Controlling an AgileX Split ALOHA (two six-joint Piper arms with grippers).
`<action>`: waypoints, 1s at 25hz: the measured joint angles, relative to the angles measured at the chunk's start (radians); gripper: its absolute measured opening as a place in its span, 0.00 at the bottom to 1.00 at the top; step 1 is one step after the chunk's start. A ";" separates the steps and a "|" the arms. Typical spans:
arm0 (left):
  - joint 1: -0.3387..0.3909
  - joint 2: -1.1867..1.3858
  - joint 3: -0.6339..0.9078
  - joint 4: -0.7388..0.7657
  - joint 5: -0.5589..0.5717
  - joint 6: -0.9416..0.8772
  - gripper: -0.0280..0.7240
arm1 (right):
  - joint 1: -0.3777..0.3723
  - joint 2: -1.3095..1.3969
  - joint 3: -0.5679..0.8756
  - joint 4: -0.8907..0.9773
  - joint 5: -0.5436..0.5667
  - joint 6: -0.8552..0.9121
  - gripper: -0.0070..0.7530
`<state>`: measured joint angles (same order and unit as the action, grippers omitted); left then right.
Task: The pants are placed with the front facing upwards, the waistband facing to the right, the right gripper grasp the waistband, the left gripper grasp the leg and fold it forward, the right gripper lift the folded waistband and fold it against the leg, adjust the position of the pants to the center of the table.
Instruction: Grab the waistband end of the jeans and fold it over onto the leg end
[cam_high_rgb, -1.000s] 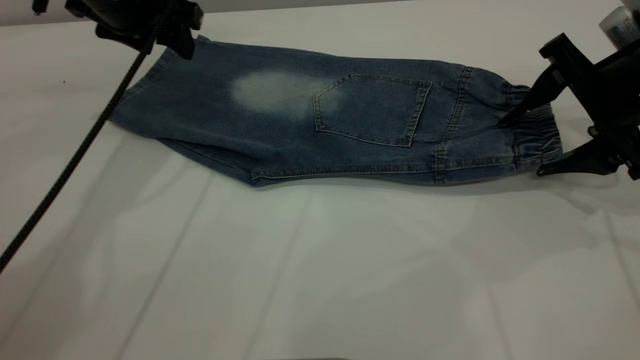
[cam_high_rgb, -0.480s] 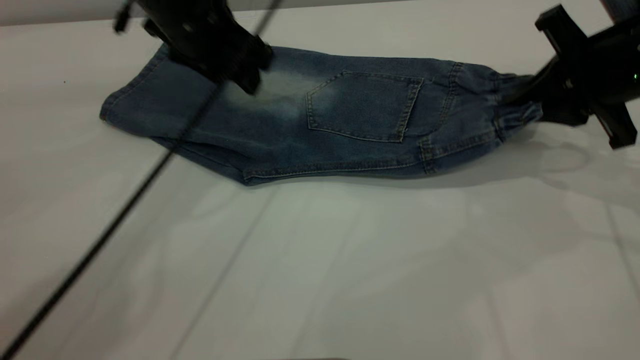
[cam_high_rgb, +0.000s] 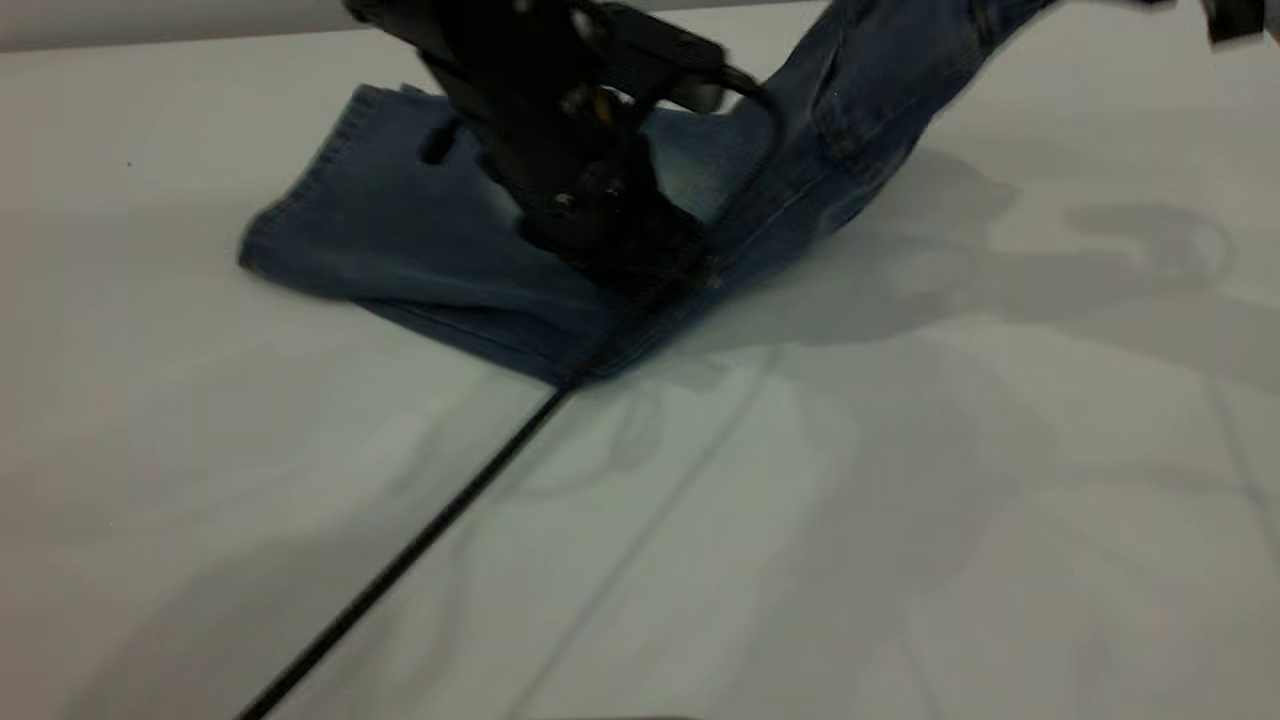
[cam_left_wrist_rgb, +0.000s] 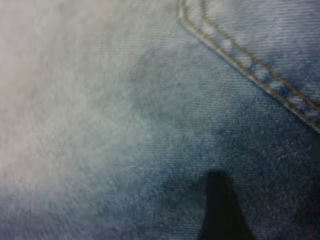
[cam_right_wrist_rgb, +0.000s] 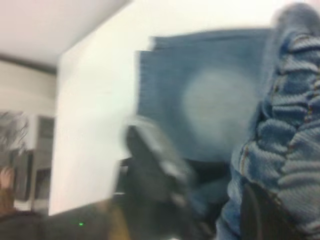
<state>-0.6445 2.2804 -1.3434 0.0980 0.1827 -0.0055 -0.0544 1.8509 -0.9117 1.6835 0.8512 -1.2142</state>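
- Right gripper (cam_right_wrist_rgb: 260, 215): in the right wrist view its fingers are clamped on the waistband (cam_right_wrist_rgb: 290, 150), ruffles bunched against the one dark fingertip that shows. In the exterior view it is almost wholly past the table's far right corner; only the denim rising that way shows.
- Left gripper (cam_high_rgb: 640, 265): down on the leg, mid-pants, toward the table's far edge. One dark fingertip (cam_left_wrist_rgb: 220, 210) lies against the cloth in the left wrist view; whether the fingers are spread or closed I cannot tell (my read is it pins the leg as the fold pivot).
- Pants (cam_high_rgb: 400, 240): leg end flat near the far edge, left of centre; waistband end hoisted off the table (cam_high_rgb: 900, 520) toward the far right corner, cloth hanging in a slack diagonal.
- Handling (judgement): soft, light, no stiffness. It drapes and folds wherever unsupported. Woven denim grips pads well; not fragile.
- Where to hold: the gathered elastic band is thick, so the best bite for lifting; hems and seams for the leg.
- Looks: blue denim, pale faded oval (cam_right_wrist_rgb: 220, 107), orange double stitching (cam_left_wrist_rgb: 250, 65), darker ruffled waist.
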 joint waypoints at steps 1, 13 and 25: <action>-0.020 0.002 -0.001 0.000 -0.010 -0.001 0.60 | 0.000 -0.016 -0.009 -0.017 0.013 0.000 0.08; -0.076 -0.046 -0.002 0.002 0.000 -0.010 0.60 | 0.000 -0.090 -0.063 -0.187 0.057 0.021 0.08; 0.119 -0.322 -0.001 0.006 0.103 0.043 0.60 | 0.072 -0.126 -0.090 -0.210 0.018 0.041 0.08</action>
<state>-0.5257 1.9582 -1.3443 0.1043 0.2853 0.0374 0.0178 1.7248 -1.0012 1.4737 0.8689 -1.1731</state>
